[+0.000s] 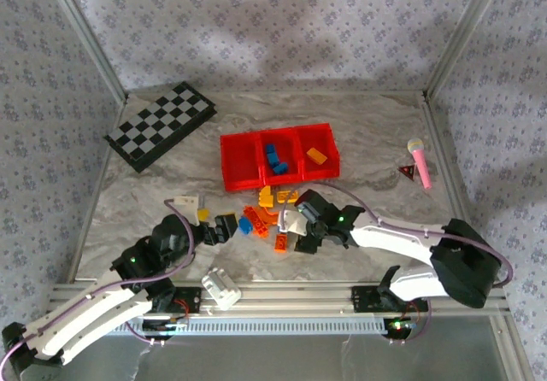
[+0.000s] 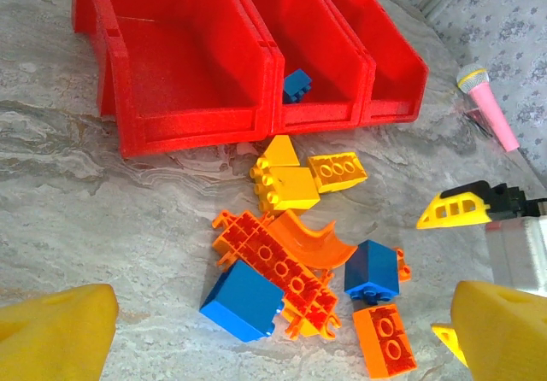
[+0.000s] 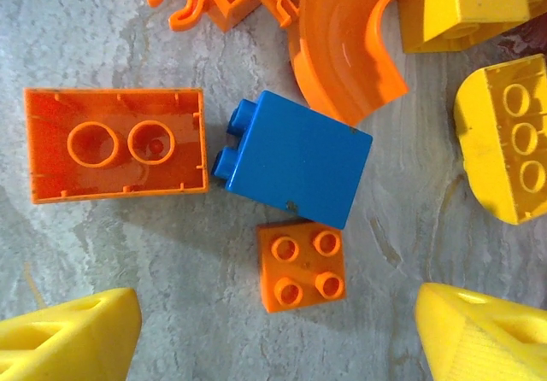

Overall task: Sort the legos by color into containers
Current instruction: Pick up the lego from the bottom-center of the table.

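Observation:
The legos lie in a loose pile (image 1: 267, 214) in front of the red tray of containers (image 1: 231, 166). Its left compartment (image 2: 184, 73) is empty, the middle one holds blue bricks (image 1: 274, 161), and the right one holds an orange brick (image 1: 317, 155). My left gripper (image 2: 273, 347) is open at the pile's left side, with a blue brick (image 2: 244, 300) and an orange grid piece (image 2: 278, 266) just ahead of its fingers (image 2: 51, 334). My right gripper (image 3: 278, 338) hangs open over the pile's right side. A small orange four-stud brick (image 3: 302, 266) lies just ahead of its gap, touching a blue brick (image 3: 295, 159).
A checkered board (image 1: 160, 125) lies at the back left. A pink microphone (image 1: 420, 161) and a small red triangle (image 1: 407, 172) are at the right. A white block (image 1: 221, 287) sits on the near rail.

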You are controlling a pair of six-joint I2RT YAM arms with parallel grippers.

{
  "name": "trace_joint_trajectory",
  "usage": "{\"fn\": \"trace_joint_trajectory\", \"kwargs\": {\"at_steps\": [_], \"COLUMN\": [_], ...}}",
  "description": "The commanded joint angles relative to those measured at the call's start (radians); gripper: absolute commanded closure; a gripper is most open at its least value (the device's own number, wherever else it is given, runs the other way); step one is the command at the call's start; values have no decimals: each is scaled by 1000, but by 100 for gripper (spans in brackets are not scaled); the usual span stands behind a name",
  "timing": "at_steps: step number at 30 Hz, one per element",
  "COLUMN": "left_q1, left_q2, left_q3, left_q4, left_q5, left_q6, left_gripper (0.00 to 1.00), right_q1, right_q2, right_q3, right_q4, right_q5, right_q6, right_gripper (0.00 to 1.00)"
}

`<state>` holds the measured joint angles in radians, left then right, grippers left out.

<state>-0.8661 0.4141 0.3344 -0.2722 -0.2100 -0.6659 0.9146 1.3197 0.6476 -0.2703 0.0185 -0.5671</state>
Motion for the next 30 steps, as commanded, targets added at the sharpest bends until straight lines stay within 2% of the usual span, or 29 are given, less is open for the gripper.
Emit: {"fn": "trace_joint_trajectory", "kwargs": {"at_steps": [1, 13, 20, 30], "left_q1": [-6, -5, -4, -4], "left_q2": [-26, -34, -32, -20], "left_q3": [0, -1, -1, 8], "left_q4": [-25, -44, -58, -79], "left_q5": [-1, -26, -31, -52], "left_q6": [13, 17, 14, 7], "left_gripper": [0, 0, 0, 0], "right_q1": [-14, -83, -80, -84], "right_q2": [29, 79, 138, 208], "right_q3": [-7, 35, 66, 84], "right_q4": [25, 34, 25, -18], "right_q5": [-3, -87, -88, -68], "right_q6": [-46, -118, -137, -151], "right_gripper": [17, 20, 21, 28]}}
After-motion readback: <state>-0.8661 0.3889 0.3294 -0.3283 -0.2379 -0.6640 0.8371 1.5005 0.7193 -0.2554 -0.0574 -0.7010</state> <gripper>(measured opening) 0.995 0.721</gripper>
